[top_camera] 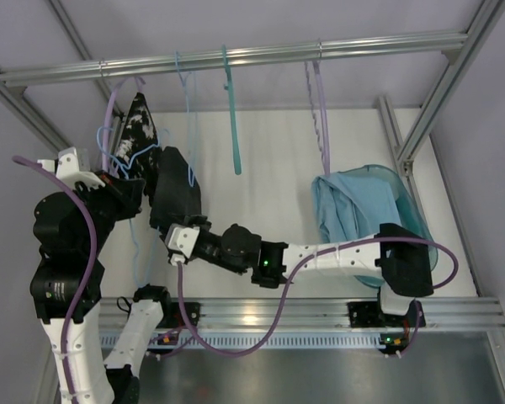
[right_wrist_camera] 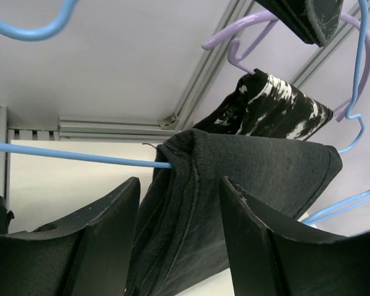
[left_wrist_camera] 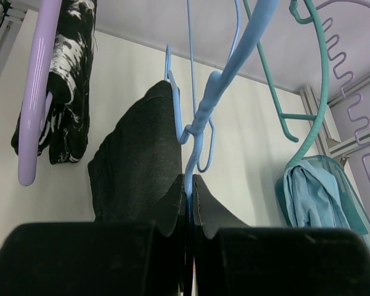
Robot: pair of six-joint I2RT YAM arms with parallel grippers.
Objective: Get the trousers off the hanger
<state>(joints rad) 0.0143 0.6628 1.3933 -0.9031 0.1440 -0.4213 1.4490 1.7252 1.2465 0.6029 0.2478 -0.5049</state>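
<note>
The black trousers (top_camera: pixel 175 189) hang folded over the bar of the thin pale-blue hanger (top_camera: pixel 188 93), whose hook is off the top rail. In the left wrist view my left gripper (left_wrist_camera: pixel 191 185) is shut on the hanger's (left_wrist_camera: pixel 219 86) wire, with the trousers (left_wrist_camera: pixel 139 160) just behind it. My right gripper (top_camera: pixel 175 229) reaches in from the right below the garment. In the right wrist view its fingers (right_wrist_camera: pixel 180 185) straddle the trousers' (right_wrist_camera: pixel 259 179) folded edge and fabric fills the gap between them. The hanger bar (right_wrist_camera: pixel 80 156) runs into the fold from the left.
A black garment with white print (top_camera: pixel 139 126) hangs on a lavender hanger just left of the trousers. A teal hanger (top_camera: pixel 233 118) and another lavender hanger (top_camera: pixel 320 109) hang bare from the rail (top_camera: pixel 236 59). A teal basket (top_camera: pixel 417 215) at the right holds light-blue cloth (top_camera: pixel 358 202).
</note>
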